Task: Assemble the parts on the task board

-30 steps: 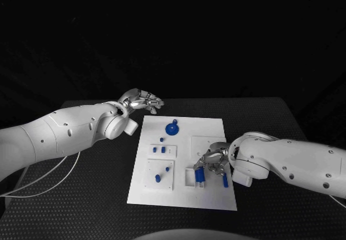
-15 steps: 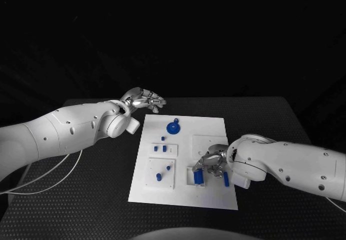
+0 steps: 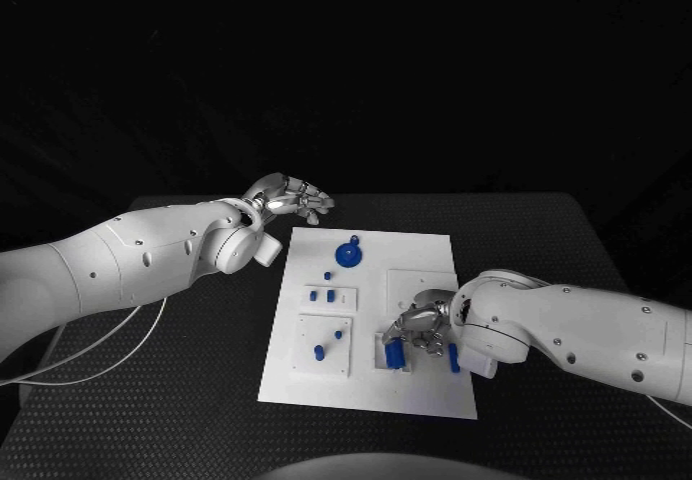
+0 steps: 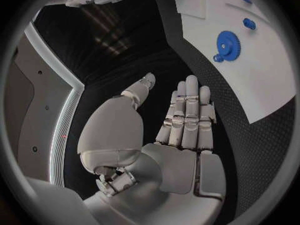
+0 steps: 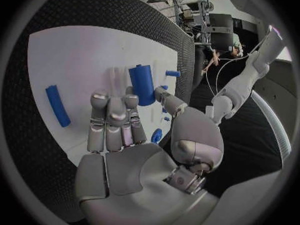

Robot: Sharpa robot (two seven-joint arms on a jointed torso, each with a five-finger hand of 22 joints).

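The blue cylinder (image 3: 395,352) is held up over the white tray at the near right of the task board (image 3: 418,260), and the right hand (image 3: 420,328) is holding it, fingers (image 5: 112,116) stretched out side by side, thumb against the cylinder (image 5: 142,84). The cylinder is being gripped between the thumb and a finger. Just beside it a blue bar (image 3: 451,358) is lying flat near the board's right edge.

These parts are looking like small, rigid moulded plastic: light, smooth, likely to slip or tip if nudged from one side. My judgement is that the cylinder wants a pinch across its round wall, near the upper end, thumb opposite the fingers.

Further out, a blue gear (image 3: 346,257) is sitting at the far end of the board, with small blue pegs (image 3: 326,295) in the left-hand plates. The left hand (image 3: 290,198) is waiting off the far left corner, over the counter (image 3: 188,350), its fingers straight and pressed together, holding nothing.

The counter is a dark, textured mat, grippy-looking, and the room behind is black.
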